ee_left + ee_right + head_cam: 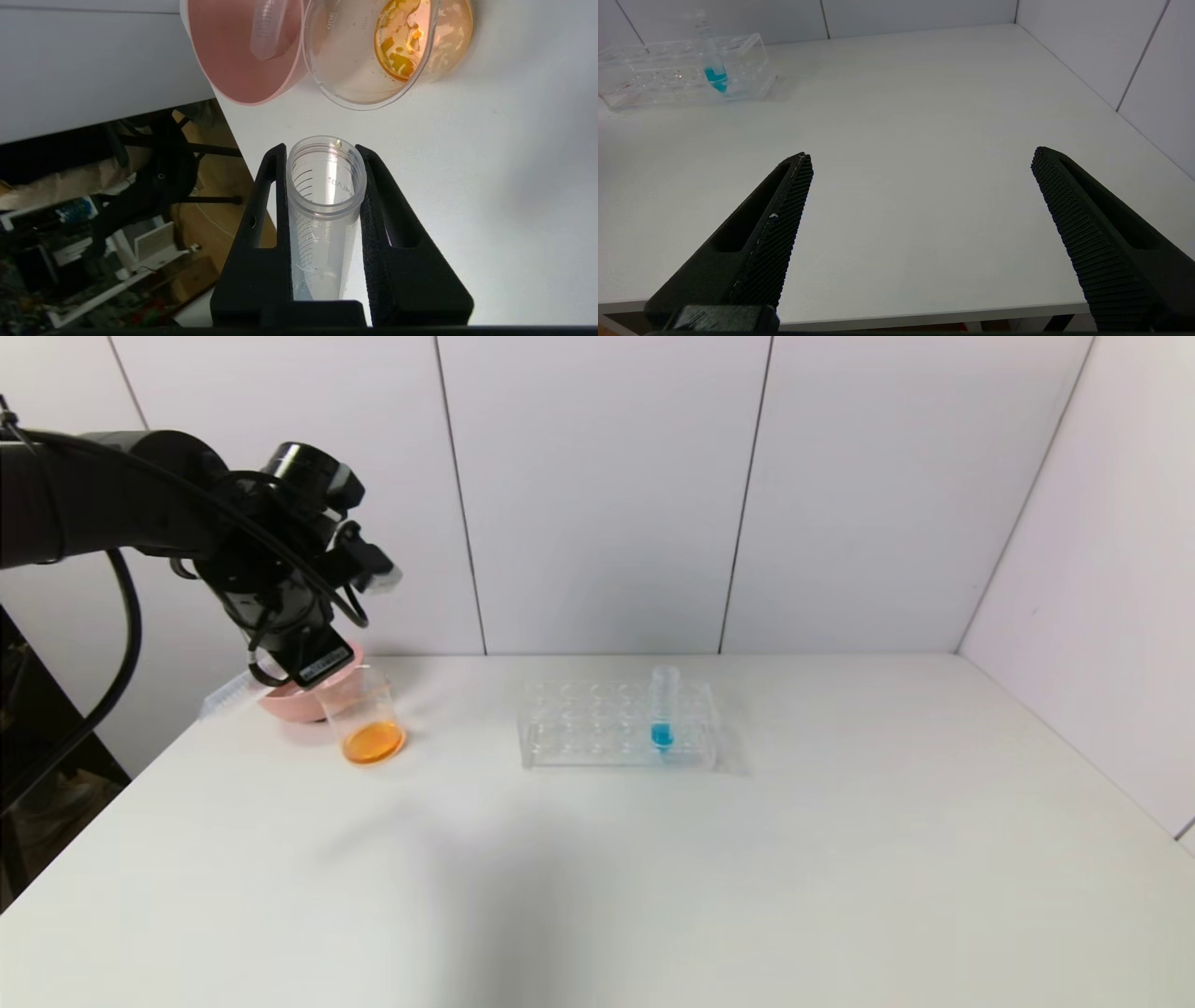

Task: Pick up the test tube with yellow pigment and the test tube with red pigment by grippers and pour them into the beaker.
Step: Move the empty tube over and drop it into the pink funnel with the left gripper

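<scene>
At the far left of the white surface (597, 859), my left gripper (324, 163) has its fingers clenched on an emptied clear tube (324, 205) near the small clear beaker (366, 719) of orange liquid. Swinging carelessly could topple it. My right gripper (920, 186) gapes empty.

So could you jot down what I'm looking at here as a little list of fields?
left gripper: shut on an empty tube, beside the beaker
beaker: upright on the table, orange liquid at the bottom
pink bowl: touching the beaker, another empty tube lying inside
rack: holds one tube with blue liquid
right gripper: open, parked over the table's near edge
</scene>
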{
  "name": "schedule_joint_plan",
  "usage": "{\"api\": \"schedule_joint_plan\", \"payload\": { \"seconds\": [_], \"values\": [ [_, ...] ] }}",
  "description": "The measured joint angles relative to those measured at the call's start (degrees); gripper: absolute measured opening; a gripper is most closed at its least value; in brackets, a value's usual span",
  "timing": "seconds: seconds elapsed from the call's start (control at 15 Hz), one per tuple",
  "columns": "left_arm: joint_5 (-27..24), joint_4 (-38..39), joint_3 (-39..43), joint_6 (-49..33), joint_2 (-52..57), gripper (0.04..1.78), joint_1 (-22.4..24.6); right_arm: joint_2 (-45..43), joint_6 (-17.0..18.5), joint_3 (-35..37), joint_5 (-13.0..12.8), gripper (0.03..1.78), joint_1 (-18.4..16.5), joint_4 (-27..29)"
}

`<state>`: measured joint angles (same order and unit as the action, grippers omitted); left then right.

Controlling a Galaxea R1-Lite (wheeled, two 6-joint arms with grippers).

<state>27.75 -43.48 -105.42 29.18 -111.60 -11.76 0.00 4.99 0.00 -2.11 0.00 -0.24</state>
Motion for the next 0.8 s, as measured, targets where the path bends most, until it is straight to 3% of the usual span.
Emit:
{"api": "schedule_joint_plan", "payload": {
  "seconds": [0.13, 0.4, 0.6, 0.8],
  "values": [
    [0.06, 7.91, 6.69, -8.94, 3.25, 0.44, 0.17, 0.00, -0.02, 0.00, -0.01, 1.71, 0.00, 0.00],
    [0.45, 32.18, 25.97, -24.78, 9.02, 0.44, 0.66, 0.00, -0.02, 0.00, 0.00, 1.71, 0.00, 0.02],
    [0.56, 54.09, 42.50, -29.34, 12.81, 0.44, 0.74, 0.00, 0.00, 0.00, 0.00, 1.71, 0.00, 0.00],
    [1.00, 80.64, 55.85, -29.89, 14.08, 0.44, 0.96, 0.00, 0.00, 0.00, 0.00, 1.71, 0.00, 0.02]
  ]
}}
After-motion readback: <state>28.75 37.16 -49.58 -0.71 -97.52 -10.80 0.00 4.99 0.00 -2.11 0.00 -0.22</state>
